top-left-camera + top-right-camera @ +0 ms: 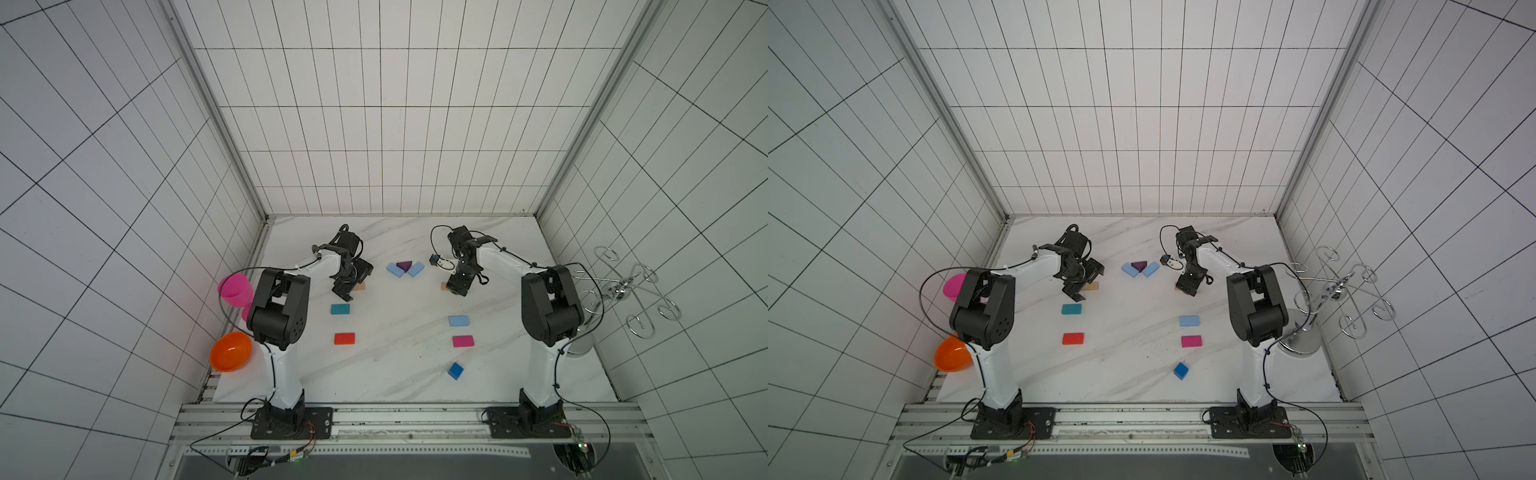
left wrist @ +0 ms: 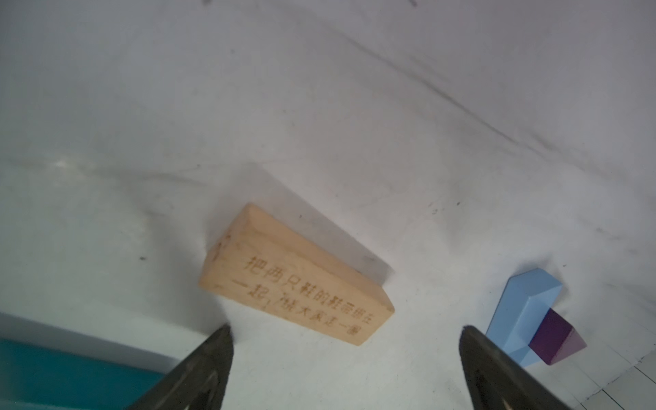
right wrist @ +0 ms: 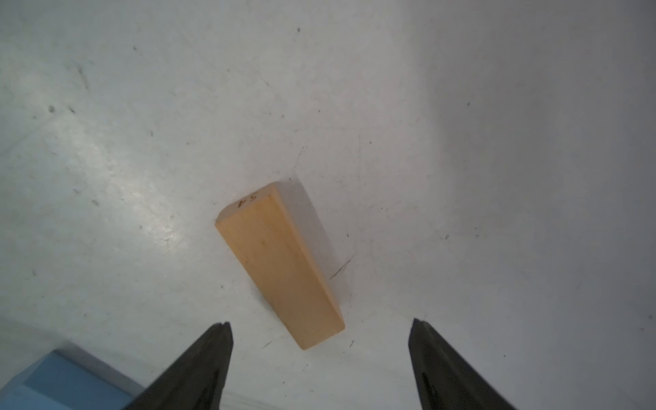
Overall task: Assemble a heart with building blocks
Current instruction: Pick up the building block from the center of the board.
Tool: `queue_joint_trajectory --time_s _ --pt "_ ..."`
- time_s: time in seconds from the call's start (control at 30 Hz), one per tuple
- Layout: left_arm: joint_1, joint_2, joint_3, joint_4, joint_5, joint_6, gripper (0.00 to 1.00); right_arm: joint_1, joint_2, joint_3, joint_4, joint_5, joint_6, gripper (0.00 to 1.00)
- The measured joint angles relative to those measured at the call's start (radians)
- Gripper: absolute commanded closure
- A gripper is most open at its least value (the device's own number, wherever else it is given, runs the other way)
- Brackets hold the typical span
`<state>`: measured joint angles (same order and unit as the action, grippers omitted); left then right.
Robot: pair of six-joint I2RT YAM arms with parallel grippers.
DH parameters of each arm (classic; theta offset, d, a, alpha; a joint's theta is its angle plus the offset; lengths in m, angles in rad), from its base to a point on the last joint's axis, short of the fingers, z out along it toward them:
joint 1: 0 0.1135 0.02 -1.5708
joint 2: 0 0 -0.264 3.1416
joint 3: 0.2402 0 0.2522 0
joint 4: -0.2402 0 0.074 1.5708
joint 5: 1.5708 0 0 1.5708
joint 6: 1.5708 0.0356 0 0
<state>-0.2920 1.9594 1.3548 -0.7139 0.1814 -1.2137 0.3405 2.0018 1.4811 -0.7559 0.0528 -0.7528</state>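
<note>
At the back centre of the marble table (image 1: 399, 374), the dark purple triangle (image 1: 404, 264) sits between two light blue blocks (image 1: 394, 270) (image 1: 416, 269). My left gripper (image 1: 353, 286) (image 2: 346, 332) hangs open over a tan block with printed characters (image 2: 294, 273) (image 1: 360, 287). The jaws stand wide, clear of the block. My right gripper (image 1: 457, 289) (image 3: 321, 323) is open just above the other tan block (image 3: 280, 262) (image 1: 444, 286), not touching it. Loose blocks lie nearer: teal (image 1: 340, 308), red (image 1: 344, 338), light blue (image 1: 459, 320), magenta (image 1: 463, 341) and a blue cube (image 1: 455, 370).
A pink goblet (image 1: 235, 291) and an orange bowl (image 1: 230, 351) stand at the table's left edge behind the left arm. A wire metal rack (image 1: 623, 291) stands at the right edge. Tiled walls close in the back and both sides.
</note>
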Motion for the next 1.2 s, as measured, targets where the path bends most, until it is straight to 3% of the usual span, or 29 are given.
queue_joint_trajectory --time_s 0.13,0.4,0.63,0.8,0.93,1.07,1.2 --pt "0.005 0.006 0.008 -0.004 -0.007 -0.048 0.04 0.0 0.041 0.015 -0.009 -0.021 -0.011 0.22" --pt "0.01 0.071 0.079 -0.029 -0.008 -0.094 0.37 0.0 0.105 0.095 -0.08 -0.056 -0.014 0.31" --pt "0.012 0.138 0.176 -0.075 -0.002 -0.106 0.44 -0.007 0.14 0.143 -0.135 -0.086 -0.012 0.32" --pt "0.013 0.191 0.261 -0.146 -0.008 -0.097 0.62 -0.016 0.15 0.162 -0.152 -0.113 -0.007 0.35" --pt "0.014 0.225 0.315 -0.205 -0.021 -0.066 0.72 -0.029 0.153 0.166 -0.154 -0.139 -0.003 0.43" --pt "0.018 0.229 0.322 -0.219 -0.017 -0.019 0.75 -0.043 0.153 0.167 -0.154 -0.163 0.003 0.49" --pt "0.023 0.234 0.33 -0.233 0.001 0.076 0.77 -0.053 0.153 0.167 -0.149 -0.183 0.009 0.69"
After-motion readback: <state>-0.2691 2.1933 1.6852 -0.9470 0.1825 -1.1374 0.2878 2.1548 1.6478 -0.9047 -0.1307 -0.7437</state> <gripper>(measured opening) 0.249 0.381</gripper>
